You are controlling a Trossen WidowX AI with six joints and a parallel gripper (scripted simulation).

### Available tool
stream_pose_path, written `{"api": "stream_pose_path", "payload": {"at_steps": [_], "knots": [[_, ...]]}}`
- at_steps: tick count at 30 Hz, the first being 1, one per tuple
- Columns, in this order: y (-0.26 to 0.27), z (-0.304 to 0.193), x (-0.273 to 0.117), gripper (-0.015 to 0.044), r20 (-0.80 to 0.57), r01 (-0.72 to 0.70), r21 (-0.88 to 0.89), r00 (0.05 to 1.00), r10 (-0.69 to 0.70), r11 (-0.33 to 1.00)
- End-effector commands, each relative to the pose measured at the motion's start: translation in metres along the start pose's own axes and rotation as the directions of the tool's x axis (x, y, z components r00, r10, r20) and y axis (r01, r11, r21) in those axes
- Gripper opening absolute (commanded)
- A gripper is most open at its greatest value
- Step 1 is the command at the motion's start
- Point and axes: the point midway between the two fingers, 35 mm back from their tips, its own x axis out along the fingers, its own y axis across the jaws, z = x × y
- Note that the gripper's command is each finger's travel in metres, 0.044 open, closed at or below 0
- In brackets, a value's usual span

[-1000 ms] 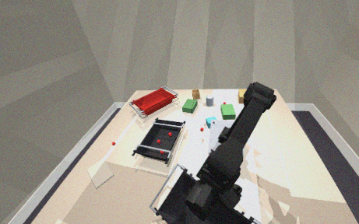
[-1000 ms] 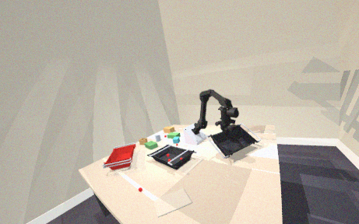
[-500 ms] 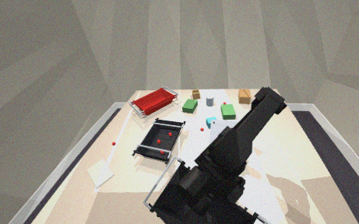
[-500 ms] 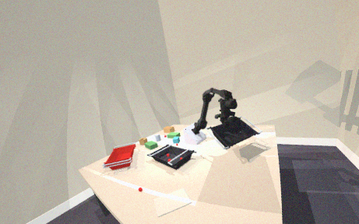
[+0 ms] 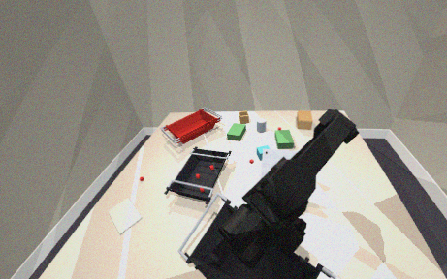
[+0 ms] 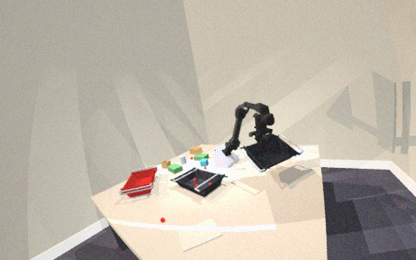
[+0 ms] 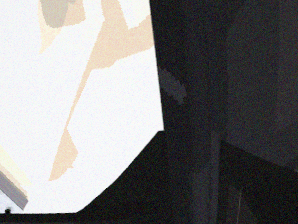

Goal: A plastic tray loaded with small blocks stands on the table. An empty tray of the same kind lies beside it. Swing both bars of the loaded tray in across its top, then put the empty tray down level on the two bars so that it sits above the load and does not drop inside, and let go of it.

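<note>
The loaded black tray stands on the table with a few small red blocks inside. Its far bar and its near bar both lie across its top near the ends. The empty black tray is off the table, tilted, close to the arm and to the side of the loaded tray. One of its wire bars sticks out over its end. My gripper is shut on the empty tray; the arm hides the grip in the top view. Dark tray parts fill much of the wrist view.
A red tray stands beyond the loaded tray. Green blocks, an orange block, a grey cylinder and a cyan block stand nearby. Loose red blocks and a pale square lie on the table.
</note>
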Motion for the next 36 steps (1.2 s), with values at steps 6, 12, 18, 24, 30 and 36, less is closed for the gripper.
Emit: {"api": "stream_pose_path", "payload": {"at_steps": [6,12,18,24,30,36], "knots": [[-0.003,0.001,-0.003,0.0,0.0,0.015,-0.009,1.0,-0.015,1.0],[-0.004,0.0,-0.003,0.0,-0.003,0.012,-0.004,1.0,-0.012,1.0],[-0.012,-0.016,0.004,0.0,-0.032,-0.012,0.045,0.999,0.014,0.999],[-0.02,-0.033,0.009,0.0,-0.056,-0.034,0.098,0.998,0.04,0.995],[-0.026,-0.052,0.014,0.0,-0.075,-0.053,0.153,0.995,0.065,0.987],[-0.031,-0.073,0.017,0.0,-0.089,-0.069,0.21,0.992,0.09,0.975]]}}
